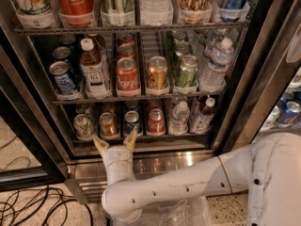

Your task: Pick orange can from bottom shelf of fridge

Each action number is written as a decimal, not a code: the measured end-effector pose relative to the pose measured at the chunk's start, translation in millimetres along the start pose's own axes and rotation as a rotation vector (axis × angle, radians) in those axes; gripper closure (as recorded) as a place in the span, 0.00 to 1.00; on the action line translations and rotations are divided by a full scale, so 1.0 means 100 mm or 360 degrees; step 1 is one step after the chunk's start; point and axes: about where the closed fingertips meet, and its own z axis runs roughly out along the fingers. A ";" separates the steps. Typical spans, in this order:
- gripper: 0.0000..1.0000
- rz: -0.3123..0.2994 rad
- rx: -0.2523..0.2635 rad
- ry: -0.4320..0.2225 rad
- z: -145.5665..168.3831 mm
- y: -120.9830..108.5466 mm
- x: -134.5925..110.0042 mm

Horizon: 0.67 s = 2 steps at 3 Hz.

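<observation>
The orange can (108, 125) stands upright on the bottom shelf (164, 136) of the fridge (238, 84), second from the left in the front row. To its left is a silver-green can (83, 125), to its right a blue can (132, 122). My gripper (115, 142) is open just below and in front of the shelf's front rail, fingers pointing forward. The left fingertip (100, 146) is under the gap between the silver-green and orange cans and the right one (130, 139) is under the blue can. Nothing is between the fingers.
A red can (156, 121) and two small bottles (179, 117) fill the rest of the bottom row. The shelf above holds cans and bottles, including a gold can (157, 72). The ribbed steel base (164, 166) lies under my wrist. Cables (28, 206) lie on the floor at left.
</observation>
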 end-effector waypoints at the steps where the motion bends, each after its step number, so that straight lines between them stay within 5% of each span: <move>1: 0.16 -0.0009 -0.0022 -0.0016 0.17 0.03 -0.01; 2: 0.19 -0.0012 -0.0053 -0.0028 0.29 0.10 -0.03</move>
